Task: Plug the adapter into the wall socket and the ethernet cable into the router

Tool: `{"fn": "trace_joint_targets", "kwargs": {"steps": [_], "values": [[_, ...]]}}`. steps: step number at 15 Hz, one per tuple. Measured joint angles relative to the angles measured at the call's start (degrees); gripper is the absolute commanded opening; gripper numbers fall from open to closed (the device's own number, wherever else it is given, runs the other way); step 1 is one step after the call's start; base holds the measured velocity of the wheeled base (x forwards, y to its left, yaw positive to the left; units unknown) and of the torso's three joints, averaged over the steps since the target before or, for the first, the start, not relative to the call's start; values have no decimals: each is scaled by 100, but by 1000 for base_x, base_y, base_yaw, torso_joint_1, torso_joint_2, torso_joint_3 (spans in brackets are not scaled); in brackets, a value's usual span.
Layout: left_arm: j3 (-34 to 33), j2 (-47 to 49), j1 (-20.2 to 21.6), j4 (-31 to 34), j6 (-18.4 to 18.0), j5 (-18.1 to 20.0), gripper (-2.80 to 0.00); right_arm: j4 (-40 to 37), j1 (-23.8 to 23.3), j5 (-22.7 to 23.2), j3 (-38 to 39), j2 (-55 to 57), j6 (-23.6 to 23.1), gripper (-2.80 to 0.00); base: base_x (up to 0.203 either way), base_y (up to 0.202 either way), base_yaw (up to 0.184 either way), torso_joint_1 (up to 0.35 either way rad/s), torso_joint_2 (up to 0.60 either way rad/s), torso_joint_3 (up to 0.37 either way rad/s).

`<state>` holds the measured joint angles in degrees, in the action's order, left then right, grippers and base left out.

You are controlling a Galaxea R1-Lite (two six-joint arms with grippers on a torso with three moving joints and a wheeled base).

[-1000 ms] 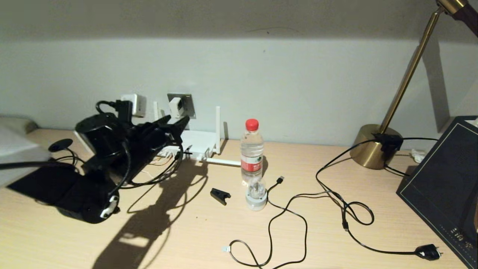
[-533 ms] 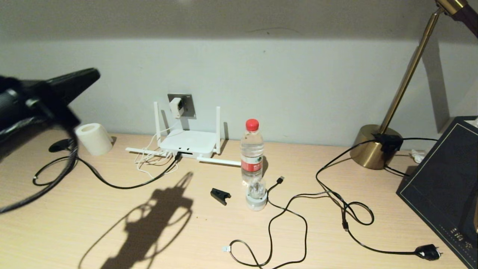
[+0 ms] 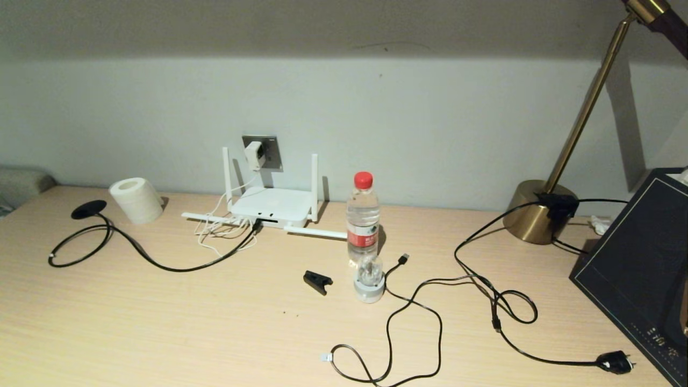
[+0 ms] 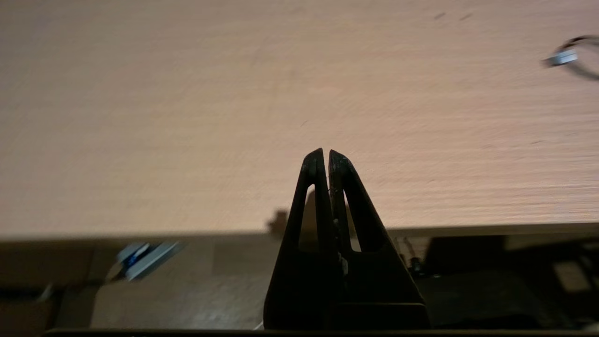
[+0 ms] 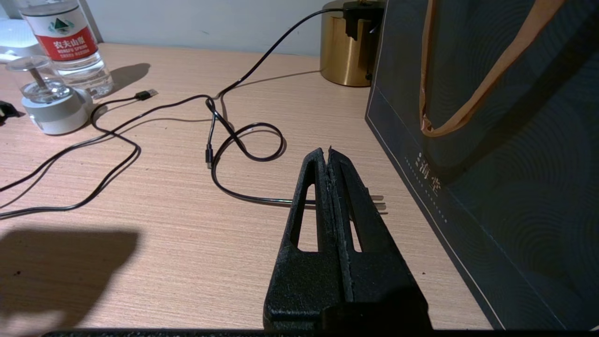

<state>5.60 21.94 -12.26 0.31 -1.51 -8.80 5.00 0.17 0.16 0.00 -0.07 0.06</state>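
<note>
Against the wall, the adapter (image 3: 251,154) sits in the wall socket (image 3: 267,152), its thin white cord dropping to the router (image 3: 273,206) below. The ethernet cable (image 3: 141,254) runs from its black disc end near the tissue roll (image 3: 136,200) across the surface (image 3: 161,333) to the router's front edge, and looks seated in a port there; the clip itself is too small to confirm.

Change: left arm was over the router 1.0 s ago, swinging off to the left at 0.5 s, now gone from the head view. Left pincer (image 4: 326,156) is pressed together, holding nothing, hovering near the surface's front edge per its wrist view. Right pincer (image 5: 326,154) is parked, also pressed together and empty, over the lamp cord (image 5: 224,140) beside the dark bag (image 5: 491,140).

Read: both plug-ins look done and the arm has retracted, so the task is likely complete. Only doubt is whether the cable is fully latched.
</note>
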Motion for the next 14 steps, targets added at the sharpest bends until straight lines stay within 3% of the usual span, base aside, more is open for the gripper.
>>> {"fn": "trace_joint_targets", "kwargs": {"steps": [2,4,6,10,11,13,14], "values": [[-154,-342,348,188,123,-298,-280,-5,-3,0,0,0,5,-280,0,0,0,0,0,0],[-197,-533,911,241,117,-264,-280,-2,-3,0,0,0,-6,-280,0,0,0,0,0,0],[-205,-705,1322,264,-105,-1,-280,1,-3,-2,0,0,-10,-280,0,0,0,0,0,0],[-313,-1690,1285,291,-483,915,-280,-1,-6,0,0,0,-17,-280,0,0,0,0,0,0],[-343,-1845,1257,282,-385,958,-280,3,-6,-2,0,0,-15,-280,0,0,0,0,0,0],[-389,-2059,1223,247,282,854,-280,2,-6,0,0,0,-19,-280,0,0,0,0,0,0],[-403,-2118,1215,228,389,828,-280,3,-6,-2,0,0,-38,-280,0,0,0,0,0,0]]}}
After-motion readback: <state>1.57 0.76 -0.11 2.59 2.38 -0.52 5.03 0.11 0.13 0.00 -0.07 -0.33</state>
